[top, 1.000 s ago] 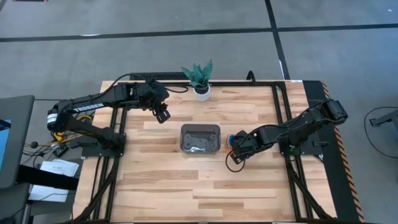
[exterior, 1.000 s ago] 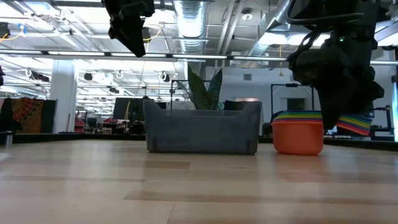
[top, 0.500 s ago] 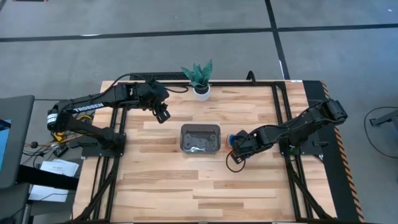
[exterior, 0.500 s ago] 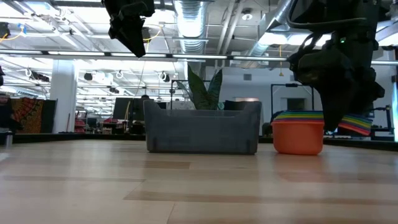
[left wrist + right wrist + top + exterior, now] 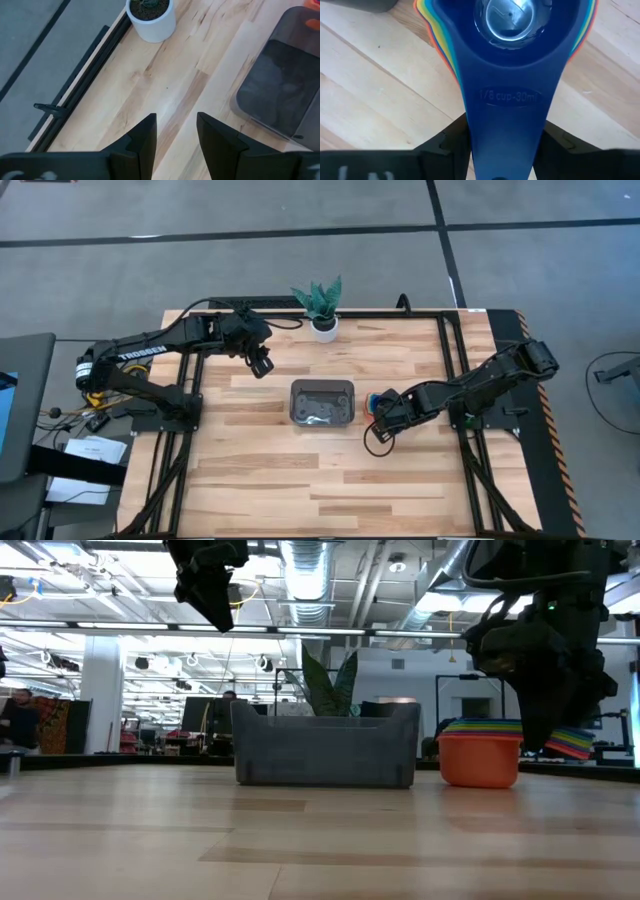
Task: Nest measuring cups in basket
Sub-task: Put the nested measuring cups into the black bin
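Cups (image 5: pixel 377 406), nested, sat at the basket's (image 5: pixel 322 402) three o'clock, stacked handles running between the right gripper's (image 5: pixel 504 150) fingers, which stood part open around them; the left gripper (image 5: pixel 176 131) hung open.

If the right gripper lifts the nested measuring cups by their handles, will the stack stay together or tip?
The nested measuring cups look like light, stiff plastic, so lifting seems easy. Their handles fan out slightly, so lower cups may slip free. The right gripper straddles the whole stack of handles, but the stack could tilt.
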